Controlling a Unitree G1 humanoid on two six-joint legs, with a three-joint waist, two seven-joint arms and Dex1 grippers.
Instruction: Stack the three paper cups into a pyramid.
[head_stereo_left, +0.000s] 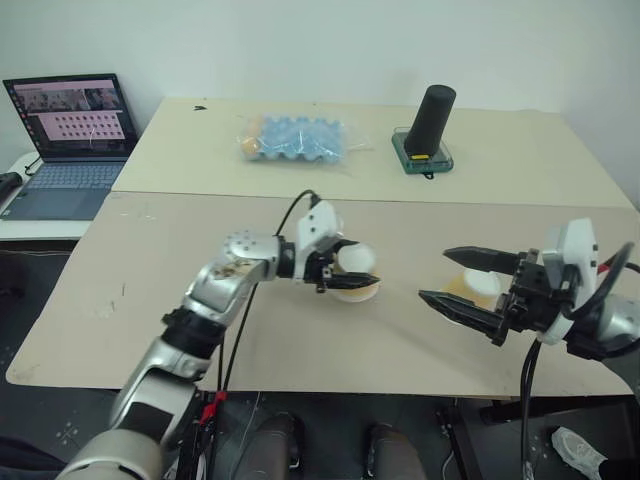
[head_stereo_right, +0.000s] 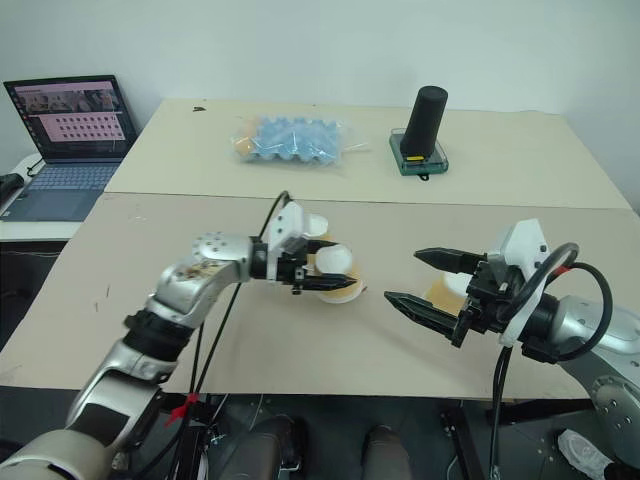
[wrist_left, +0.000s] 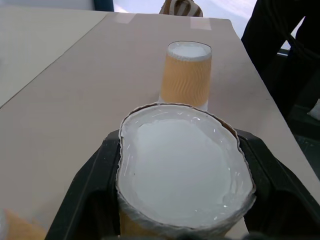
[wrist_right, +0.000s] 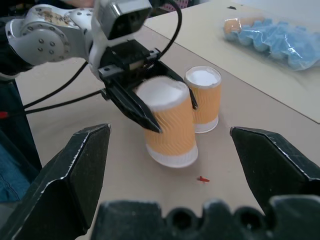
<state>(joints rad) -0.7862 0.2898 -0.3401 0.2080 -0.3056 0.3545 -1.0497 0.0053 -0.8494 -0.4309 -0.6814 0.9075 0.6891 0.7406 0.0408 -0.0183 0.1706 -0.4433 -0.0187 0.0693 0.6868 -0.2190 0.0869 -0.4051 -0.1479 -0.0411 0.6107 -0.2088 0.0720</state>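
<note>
My left gripper (head_stereo_left: 360, 275) is shut on a paper cup (head_stereo_left: 357, 260) with orange-tan sides, held upside down with its white base up, at the middle of the table (head_stereo_left: 150, 290). Just beyond it a second paper cup (wrist_right: 203, 97) stands upside down on the table. The third paper cup (head_stereo_left: 478, 288) stands to the right, also upside down, and appears ahead of the held cup (wrist_left: 186, 75) in the left wrist view. My right gripper (head_stereo_left: 435, 275) is open, its black fingers (wrist_right: 75, 170) spread wide in front of the third cup and pointing toward the left gripper (wrist_right: 172, 117).
A tall black cylinder (head_stereo_left: 430, 120) on a green base stands at the back right. A bag with a blue egg tray (head_stereo_left: 295, 138) lies at the back middle. An open laptop (head_stereo_left: 70, 140) sits on a side table to the far left.
</note>
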